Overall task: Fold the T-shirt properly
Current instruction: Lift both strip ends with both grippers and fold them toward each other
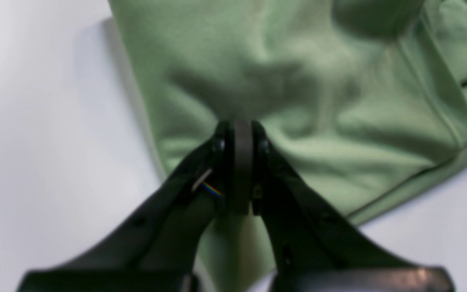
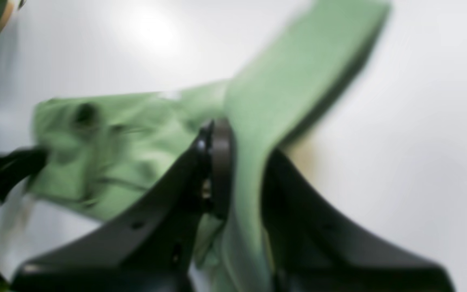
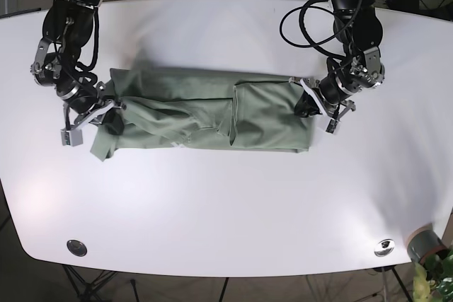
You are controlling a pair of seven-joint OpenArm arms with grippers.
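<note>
A green T-shirt (image 3: 205, 114) lies folded into a long band across the white table (image 3: 226, 203). My left gripper (image 3: 309, 107) is at the band's right end, shut on the shirt fabric (image 1: 258, 93); its jaws (image 1: 239, 134) pinch a bunched fold. My right gripper (image 3: 112, 119) is at the band's left end, shut on the shirt, with a strip of cloth (image 2: 298, 81) running between its fingers (image 2: 217, 162) and a flap hanging down at the lower left (image 3: 102, 145). The right wrist view is blurred.
The table edge curves along the front. Two round metal fittings sit near the front corners, one on the left (image 3: 76, 247) and one on the right (image 3: 384, 247). A grey pot with a plant (image 3: 425, 245) stands off the front right corner. Cables hang behind the left arm (image 3: 311, 26).
</note>
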